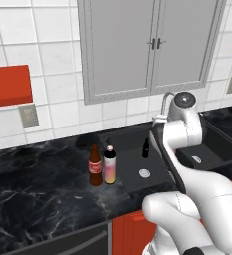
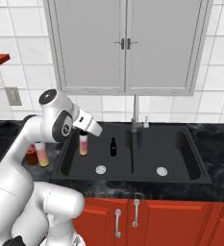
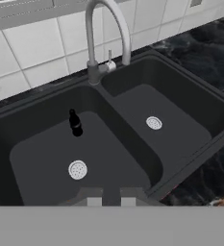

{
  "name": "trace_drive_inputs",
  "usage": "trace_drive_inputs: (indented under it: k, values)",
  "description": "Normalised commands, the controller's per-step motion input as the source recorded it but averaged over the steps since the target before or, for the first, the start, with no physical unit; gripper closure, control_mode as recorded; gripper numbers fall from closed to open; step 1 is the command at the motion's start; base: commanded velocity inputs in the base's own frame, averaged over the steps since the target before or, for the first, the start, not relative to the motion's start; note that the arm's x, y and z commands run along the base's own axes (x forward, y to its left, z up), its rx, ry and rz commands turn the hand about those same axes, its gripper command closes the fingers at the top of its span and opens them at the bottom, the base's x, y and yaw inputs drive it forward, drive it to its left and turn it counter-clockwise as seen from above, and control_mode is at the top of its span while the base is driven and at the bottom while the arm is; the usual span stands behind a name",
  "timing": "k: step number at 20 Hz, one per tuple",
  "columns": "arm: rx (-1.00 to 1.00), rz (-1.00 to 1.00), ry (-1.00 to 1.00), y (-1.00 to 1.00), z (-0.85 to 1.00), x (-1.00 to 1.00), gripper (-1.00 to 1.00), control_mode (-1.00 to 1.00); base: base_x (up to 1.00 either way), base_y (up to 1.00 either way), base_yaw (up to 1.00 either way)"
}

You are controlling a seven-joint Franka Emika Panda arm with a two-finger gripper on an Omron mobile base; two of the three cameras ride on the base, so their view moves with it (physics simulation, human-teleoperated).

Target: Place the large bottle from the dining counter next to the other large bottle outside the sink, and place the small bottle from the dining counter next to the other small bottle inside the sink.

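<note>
- The gripper (image 2: 83, 132) has its jaws pinched almost together. From the right base view they seem to clamp the top of a pink-and-yellow bottle (image 2: 83, 145), which hangs straight down under the hand. In the hand view little of it shows between the tips, so the hold looks shallow. A jolt or quick tilt could let the bottle slide out and drop.
- Directly below the hand is the left basin of the sink (image 2: 132, 182). The bottle's base looks low against the basin, but I cannot tell whether it touches the floor. Letting go too high would likely tip a tall, narrow bottle onto its side and set it rolling toward the drain (image 3: 77, 169).
- Just beside the hand is the basin's near side wall. Lowering too close to it could scrape the bottle and twist it in the grip.
- A little ahead of the hand stands the small dark bottle (image 3: 75, 123), upright and apart from the carried one. This looks like the target neighbour. Sweeping in too fast or too low could knock it over, while stopping short would leave the two well apart rather than side by side.
- Further ahead, the divider (image 3: 132, 144) and the faucet (image 3: 104, 29) could catch the hand on an overshoot.
- Behind the hand, on the counter, a cola bottle (image 1: 95, 167) and a second pink-and-yellow bottle (image 1: 109, 166) stand side by side. A wide backward swing of the arm could topple them.
</note>
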Motion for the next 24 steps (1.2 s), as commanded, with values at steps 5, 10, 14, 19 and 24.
trace_drive_inputs:
  k: [5, 10, 14, 19, 24]
  values:
    - [0.0, 0.0, -0.03, -0.03, -0.14, 0.13, 1.0, -1.0, 0.0, 0.0, 0.0]
    - [0.0, 0.01, -0.01, 0.0, -0.14, 0.14, 1.0, -1.0, 0.0, 0.0, 0.0]
    - [-0.01, 0.03, 0.0, -0.01, -0.15, 0.1, 1.0, -1.0, 0.0, 0.0, 0.0]
    - [-0.03, 0.03, 0.0, -0.09, -0.16, 0.05, 1.0, -1.0, 0.0, 0.0, 0.0]
    - [-0.03, 0.01, -0.02, -0.1, -0.15, 0.0, 1.0, -1.0, 0.0, 0.0, 0.0]
